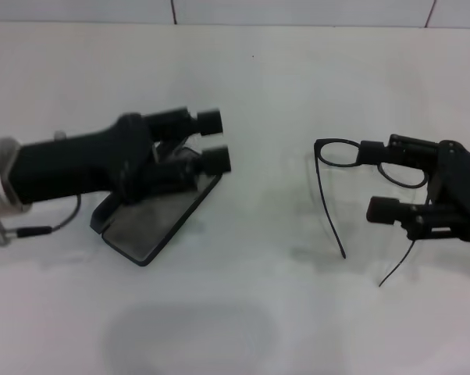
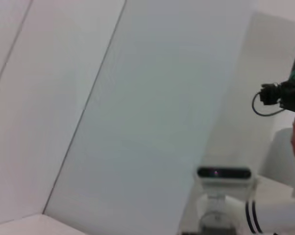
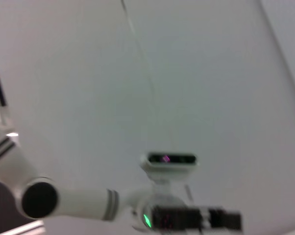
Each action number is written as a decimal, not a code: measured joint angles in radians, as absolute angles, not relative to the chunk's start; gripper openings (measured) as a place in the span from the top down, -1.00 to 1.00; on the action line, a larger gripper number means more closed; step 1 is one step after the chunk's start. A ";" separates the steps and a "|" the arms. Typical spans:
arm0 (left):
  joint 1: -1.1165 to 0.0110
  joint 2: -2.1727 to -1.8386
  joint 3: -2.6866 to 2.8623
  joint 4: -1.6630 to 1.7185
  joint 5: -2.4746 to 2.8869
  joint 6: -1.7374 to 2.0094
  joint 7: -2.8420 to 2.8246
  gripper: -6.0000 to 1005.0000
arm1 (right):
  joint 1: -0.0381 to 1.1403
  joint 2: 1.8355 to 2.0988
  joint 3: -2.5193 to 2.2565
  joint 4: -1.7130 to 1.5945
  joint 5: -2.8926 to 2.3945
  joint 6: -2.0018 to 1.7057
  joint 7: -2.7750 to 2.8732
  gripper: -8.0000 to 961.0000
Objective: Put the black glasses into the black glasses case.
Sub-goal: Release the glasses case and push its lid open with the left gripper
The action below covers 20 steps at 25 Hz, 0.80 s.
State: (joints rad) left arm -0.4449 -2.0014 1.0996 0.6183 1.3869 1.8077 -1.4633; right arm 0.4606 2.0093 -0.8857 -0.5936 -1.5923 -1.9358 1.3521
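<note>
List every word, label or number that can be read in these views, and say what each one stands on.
None can be read.
Black glasses case, open under the left gripper: no lettering shows.
Black glasses at the right gripper: no marking shows.
Wrist views: only coloured lights on the robot's head camera, no text.

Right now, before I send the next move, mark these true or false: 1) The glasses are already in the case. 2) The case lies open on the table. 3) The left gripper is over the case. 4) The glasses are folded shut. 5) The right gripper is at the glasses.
1) False. The glasses are outside the case, well off to the robot's right of it.
2) True. Its lid is swung open.
3) True. The left gripper sits over the case's far end.
4) False. Both temple arms are spread out, pointing toward the robot.
5) True. The right gripper is at the frame's front.
</note>
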 joint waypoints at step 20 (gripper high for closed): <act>-0.388 -2.091 1.432 1.733 2.498 1.447 -2.540 -0.36 | 0.373 1.990 -0.779 -0.569 -1.579 -1.872 1.313 -0.75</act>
